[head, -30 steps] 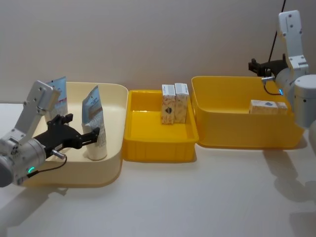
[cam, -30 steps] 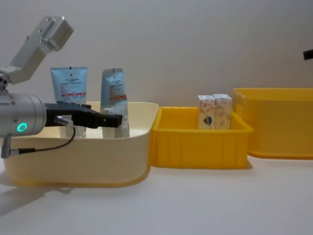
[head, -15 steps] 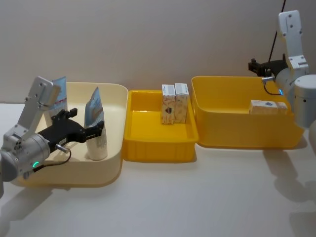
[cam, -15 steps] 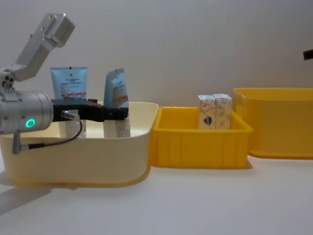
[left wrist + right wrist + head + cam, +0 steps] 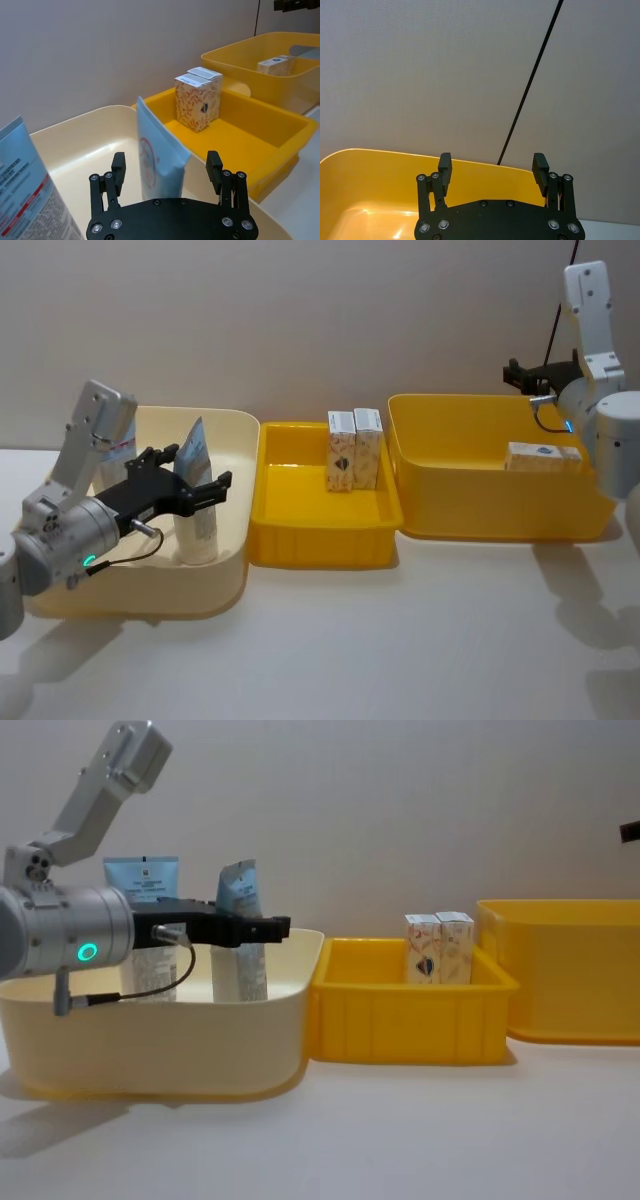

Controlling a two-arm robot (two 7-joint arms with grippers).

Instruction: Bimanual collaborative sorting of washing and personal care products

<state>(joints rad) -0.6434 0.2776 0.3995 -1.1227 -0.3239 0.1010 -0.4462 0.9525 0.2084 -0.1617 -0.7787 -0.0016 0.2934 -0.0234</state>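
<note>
A light blue and white tube (image 5: 197, 512) stands upright in the cream bin (image 5: 225, 575). My left gripper (image 5: 196, 466) is open, level with the tube's upper part, one finger on each side; in the left wrist view the tube (image 5: 157, 167) stands between the fingertips (image 5: 214, 160). A second tube (image 5: 140, 882) stands behind the arm. Two cream cartons (image 5: 352, 448) with orange pattern stand in the middle yellow tray (image 5: 320, 545). Another carton (image 5: 540, 456) lies in the right yellow bin (image 5: 500, 520). My right gripper (image 5: 516, 374) hangs open above that bin's back rim.
The three containers stand side by side along the back of the white table (image 5: 400, 640). A plain wall runs close behind them. A black cable (image 5: 530, 85) hangs near the right arm.
My left gripper has risen and moved forward along the standing tube, from its lower part to its upper part. The right arm has not moved.
</note>
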